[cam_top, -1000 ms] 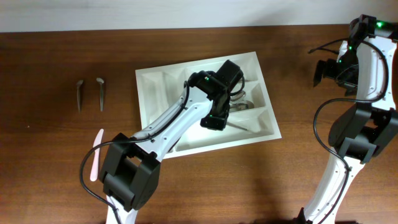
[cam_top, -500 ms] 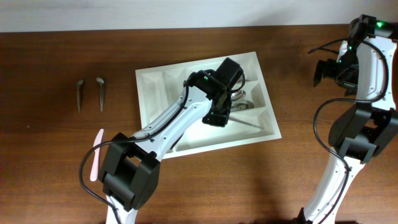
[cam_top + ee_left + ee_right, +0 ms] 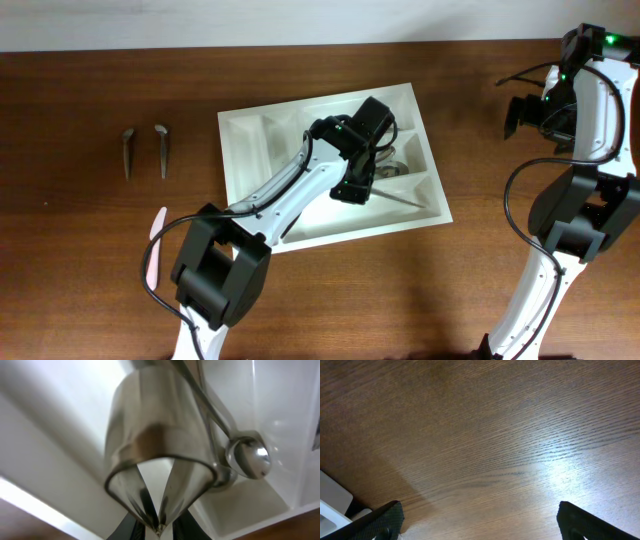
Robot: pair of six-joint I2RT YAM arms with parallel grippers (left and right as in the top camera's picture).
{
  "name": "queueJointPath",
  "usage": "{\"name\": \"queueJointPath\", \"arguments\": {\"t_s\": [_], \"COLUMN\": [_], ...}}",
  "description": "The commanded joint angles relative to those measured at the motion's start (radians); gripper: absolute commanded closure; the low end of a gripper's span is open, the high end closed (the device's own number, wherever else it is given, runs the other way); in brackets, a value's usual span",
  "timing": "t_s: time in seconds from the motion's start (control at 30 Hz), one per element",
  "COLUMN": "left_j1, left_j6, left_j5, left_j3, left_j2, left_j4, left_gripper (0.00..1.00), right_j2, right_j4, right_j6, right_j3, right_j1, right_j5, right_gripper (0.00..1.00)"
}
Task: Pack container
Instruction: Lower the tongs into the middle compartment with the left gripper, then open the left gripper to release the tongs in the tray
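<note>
One left gripper (image 3: 159,527), clamped on a metal utensil (image 3: 155,435), directly above the container (image 3: 245,160).

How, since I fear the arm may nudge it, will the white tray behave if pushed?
The container looks like thin moulded plastic, so it is probably light for its size and apt to slide on the smooth wooden table. Broad and low, it seems unlikely to tip. The spoons lying loose inside would likely rattle or shift.
</note>
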Motion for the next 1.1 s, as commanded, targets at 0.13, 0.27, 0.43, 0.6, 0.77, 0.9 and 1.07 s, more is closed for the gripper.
{"name": "queueJointPath", "arguments": {"t_s": [0.13, 0.27, 0.43, 0.6, 0.77, 0.9, 1.07], "left_j1": [-0.004, -0.004, -0.004, -0.004, -0.002, 0.013, 0.049], "left_j6": [-0.007, -0.007, -0.007, -0.007, -0.007, -0.006, 0.192], "left_j5": [-0.003, -0.001, 0.018, 0.028, 0.03, 0.019, -0.102], "left_j3": [0.008, 0.008, 0.008, 0.008, 0.008, 0.01, 0.055], "left_j2": [0.0, 0.0, 0.0, 0.0, 0.0, -0.001, -0.002], "left_j4": [-0.011, -0.013, -0.012, -0.013, -0.007, 0.022, 0.026], "left_gripper": [0.8, 0.69, 0.67, 0.74, 0.64, 0.56, 0.53], "right_j2": [-0.005, -0.005, -0.005, -0.005, -0.005, -0.005, -0.005], "right_j4": [0.001, 0.001, 0.001, 0.001, 0.001, 0.001, 0.001], "right_j6": [-0.007, -0.007, -0.007, -0.007, -0.007, -0.007, -0.007], "right_j3": [-0.004, -0.004, -0.004, -0.004, -0.004, -0.004, -0.004], "right_j1": [0.005, 0.005, 0.005, 0.005, 0.005, 0.005, 0.005], "right_j5": [-0.008, -0.008, -0.008, -0.008, -0.008, -0.008, -0.008], "right_gripper": [0.01, 0.01, 0.01, 0.01, 0.01, 0.01, 0.01]}}
